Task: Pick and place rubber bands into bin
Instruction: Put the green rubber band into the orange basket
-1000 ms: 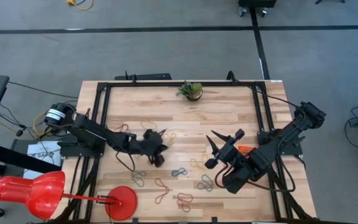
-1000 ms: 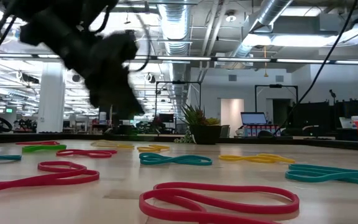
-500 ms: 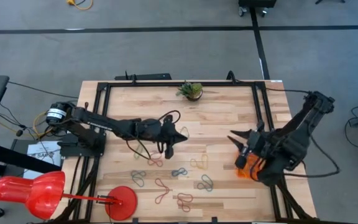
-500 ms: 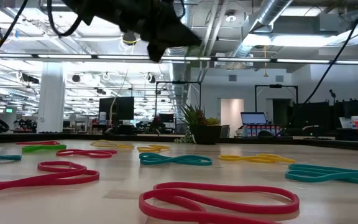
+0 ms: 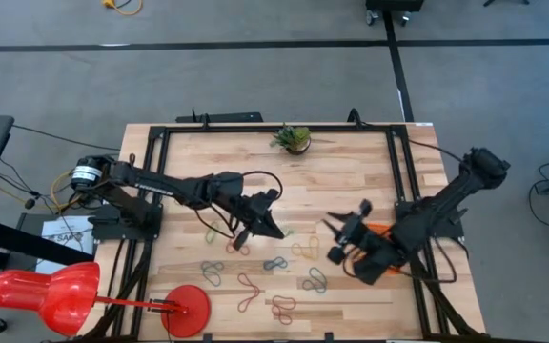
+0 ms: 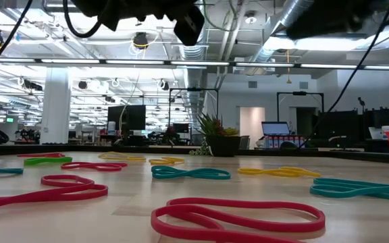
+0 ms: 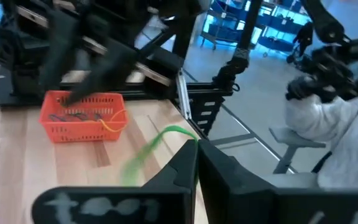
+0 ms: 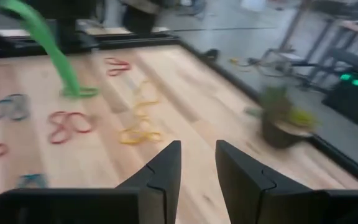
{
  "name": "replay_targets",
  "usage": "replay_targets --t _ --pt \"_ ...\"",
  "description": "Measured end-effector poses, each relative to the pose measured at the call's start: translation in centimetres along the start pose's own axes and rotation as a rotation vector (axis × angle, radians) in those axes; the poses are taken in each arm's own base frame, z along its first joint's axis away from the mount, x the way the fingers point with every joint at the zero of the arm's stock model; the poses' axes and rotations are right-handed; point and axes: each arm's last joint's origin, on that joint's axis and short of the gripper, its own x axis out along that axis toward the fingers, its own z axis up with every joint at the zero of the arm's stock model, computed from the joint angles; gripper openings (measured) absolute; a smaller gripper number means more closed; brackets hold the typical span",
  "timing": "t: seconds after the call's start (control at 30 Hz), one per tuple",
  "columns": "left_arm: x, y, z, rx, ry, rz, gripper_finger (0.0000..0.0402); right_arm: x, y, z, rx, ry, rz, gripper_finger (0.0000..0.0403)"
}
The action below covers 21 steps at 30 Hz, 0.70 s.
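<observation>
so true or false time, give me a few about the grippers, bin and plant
1. The left gripper has its jaws shut on a green rubber band. True.
2. The right gripper has its jaws clamped shut. False: they stand open, holding nothing.
3. The orange bin sits on the left arm's side of the table. False: it is by the right gripper.
4. The potted plant stands upright at the table's far edge. True.
5. No rubber bands lie on the table. False: many do.
</observation>
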Motion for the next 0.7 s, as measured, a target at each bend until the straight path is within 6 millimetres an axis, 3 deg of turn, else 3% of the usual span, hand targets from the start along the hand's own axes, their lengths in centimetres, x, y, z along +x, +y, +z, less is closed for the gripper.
replay_targets --t 0.13,0.33,0.7 --pt "-0.2 0.3 0.1 0.0 -0.006 0.012 0.0 2.3 1.2 1.9 -0.05 -0.027 0.147 0.0093" --pt "-0.2 0.2 0.1 -0.002 0.0 -0.032 0.0 4.4 0.9 4.1 -0.057 -0.103 0.336 0.0093" --pt "-0.2 0.2 0.1 0.003 0.0 -0.021 0.0 6.2 0.0 4.8 -0.055 -0.103 0.45 0.0093"
